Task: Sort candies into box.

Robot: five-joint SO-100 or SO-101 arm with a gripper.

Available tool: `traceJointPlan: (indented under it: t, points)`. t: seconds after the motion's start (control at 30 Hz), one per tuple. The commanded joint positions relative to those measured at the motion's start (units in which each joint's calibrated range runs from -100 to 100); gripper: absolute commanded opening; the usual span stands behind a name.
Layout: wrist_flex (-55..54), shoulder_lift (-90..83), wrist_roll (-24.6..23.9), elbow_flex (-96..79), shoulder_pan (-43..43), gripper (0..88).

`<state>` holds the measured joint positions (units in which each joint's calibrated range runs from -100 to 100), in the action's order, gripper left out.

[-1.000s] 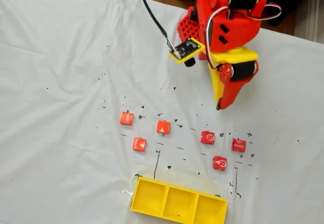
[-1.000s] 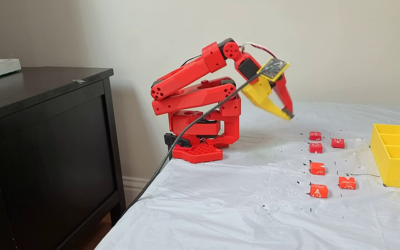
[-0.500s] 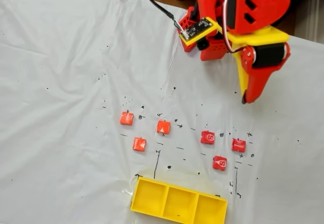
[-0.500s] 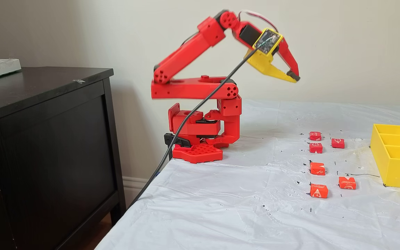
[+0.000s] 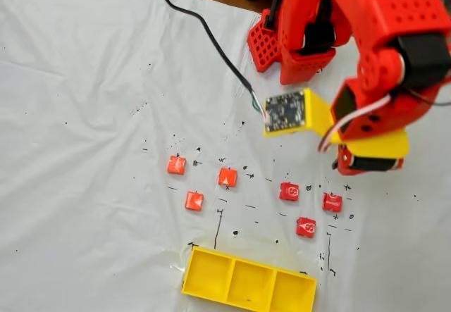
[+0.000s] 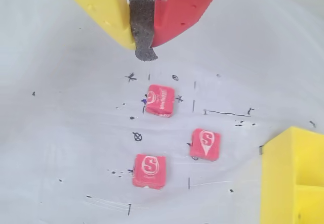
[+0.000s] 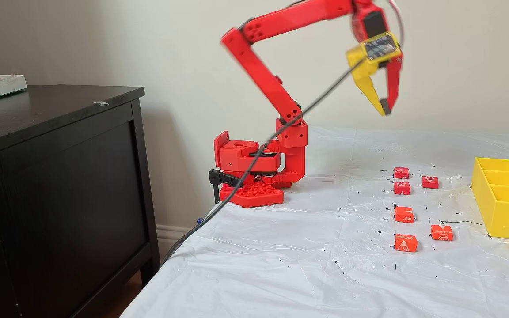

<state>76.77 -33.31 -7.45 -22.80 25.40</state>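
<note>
Six small red-orange candies lie loose on the white sheet in the fixed views, three to the left (image 5: 194, 201) and three to the right (image 5: 289, 191). The yellow three-compartment box (image 5: 248, 284) stands near the sheet's front edge and holds nothing. My gripper (image 7: 385, 108) hangs high above the table, pointing down, shut, with nothing in it. In the wrist view the yellow and red fingers press on their dark foam pad at the gripper tip (image 6: 143, 46). Three candies (image 6: 161, 100) lie below it, and a corner of the box (image 6: 288, 183) shows at the right.
A yellow mount with a circuit board (image 5: 285, 111) rides on the wrist, trailing a black cable (image 5: 204, 30). The red robot base (image 7: 250, 176) stands at the table's back. A dark cabinet (image 7: 60, 176) is beside the table. Black ink marks dot the sheet.
The arm has risen and reached out over the table, carrying the gripper from near the base to above the right-hand candies. The gripper now points down and stays shut.
</note>
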Motion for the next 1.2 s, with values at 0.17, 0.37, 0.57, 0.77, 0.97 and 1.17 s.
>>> traceJointPlan:
  t: [0.17, 0.37, 0.57, 0.77, 0.97, 1.17]
  points:
    - [-0.1, 17.87, -2.34, 16.11, 3.23, 0.8]
    - [-2.14, 22.02, -2.25, 17.02, 3.23, 3.9]
    - [-3.54, 23.55, -2.25, 14.2, 3.86, 24.9]
    - [-6.24, 23.13, -2.3, 10.65, 4.68, 29.7]
    - [-9.68, 24.74, -2.1, 6.01, 6.13, 30.4]
    - [-11.23, 26.6, -1.47, 5.09, 5.58, 29.9]
